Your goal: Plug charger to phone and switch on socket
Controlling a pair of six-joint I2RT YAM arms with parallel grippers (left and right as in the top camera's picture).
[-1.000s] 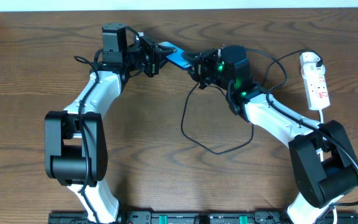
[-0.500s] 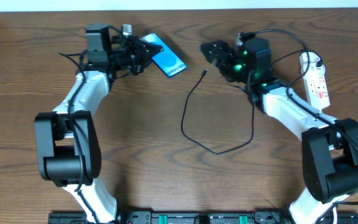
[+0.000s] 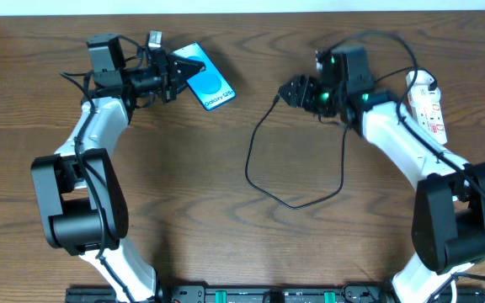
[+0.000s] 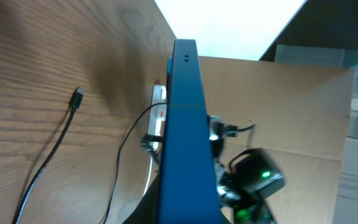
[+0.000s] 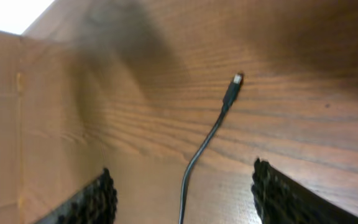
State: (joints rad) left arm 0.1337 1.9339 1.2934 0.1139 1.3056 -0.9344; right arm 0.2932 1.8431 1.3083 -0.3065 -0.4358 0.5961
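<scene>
The phone (image 3: 208, 87), its blue screen up, is held above the table at the back left, with my left gripper (image 3: 173, 74) shut on its left end. In the left wrist view the phone (image 4: 185, 124) shows edge-on. The charger's thin black cable (image 3: 263, 181) loops across the middle of the table. Its small plug tip (image 3: 276, 98) lies free on the wood. My right gripper (image 3: 291, 91) hovers just right of that tip, open. The cable (image 5: 194, 158) runs between its fingers (image 5: 278, 193) untouched, and the tip (image 5: 234, 87) lies ahead of them. The white socket (image 3: 429, 111) lies at the far right.
The socket's white cord (image 3: 441, 158) runs down past my right arm. A pale wall (image 3: 242, 6) edges the table's back. The phone and the plug tip are roughly a phone's length apart. In the left wrist view the socket (image 4: 159, 115) and plug tip (image 4: 76, 99) appear beyond the phone.
My grippers were at opposite ends of the phone. The left one has carried the phone away to the left. The right one has opened, letting go of the phone.
</scene>
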